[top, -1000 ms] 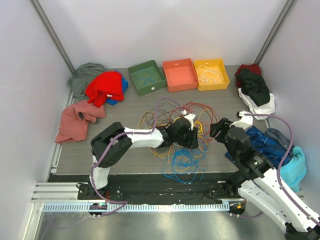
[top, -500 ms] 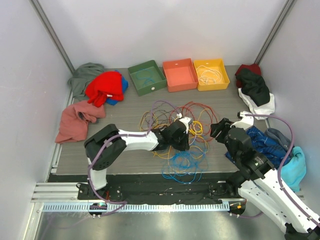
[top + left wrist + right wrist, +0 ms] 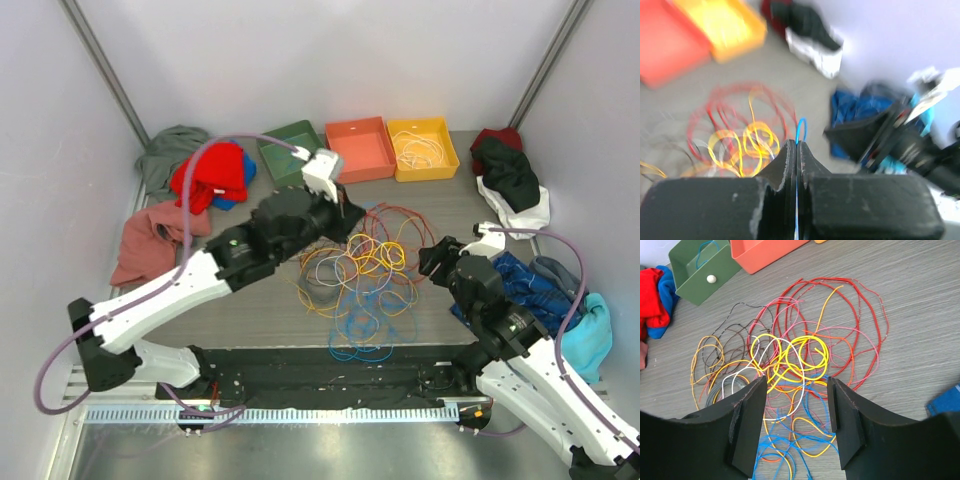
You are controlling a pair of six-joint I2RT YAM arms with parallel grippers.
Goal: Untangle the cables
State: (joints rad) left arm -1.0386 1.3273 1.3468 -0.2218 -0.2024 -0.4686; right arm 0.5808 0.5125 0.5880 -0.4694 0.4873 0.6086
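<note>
Changed: the left arm, a second ago stretched low across the heap with its jaws partly apart, has swung up and back to the heap's 11 o'clock edge, and its jaws have closed. The right arm has stayed where it was.
Cables (image 3: 355,272): one loose tangle lying on the table (image 3: 265,315) between the two arms, slightly longer along the 12-to-6 o'clock line of the top view.
Colours in the heap: yellow loops in the middle, red loops toward 1 o'clock, brown and orange toward 9 o'clock, blue cable (image 3: 362,322) bunched at 6 o'clock.
Left gripper (image 3: 796,147): raised above the heap at its 11 o'clock side (image 3: 345,218), fingers pressed together on a thin blue strand (image 3: 801,129).
Held strand: comes up out of the jaws as a short narrow loop, pointing to 12 o'clock in the left wrist view.
Right gripper (image 3: 796,390): fingers spread apart, holding nothing, at 3 o'clock of the heap (image 3: 435,262) and aimed across it.
Bins: green bin (image 3: 290,152), orange bin (image 3: 360,148) and yellow bin (image 3: 424,147) in a row at 12 o'clock; a white cable lies in the yellow one, a blue one in the green.
</note>
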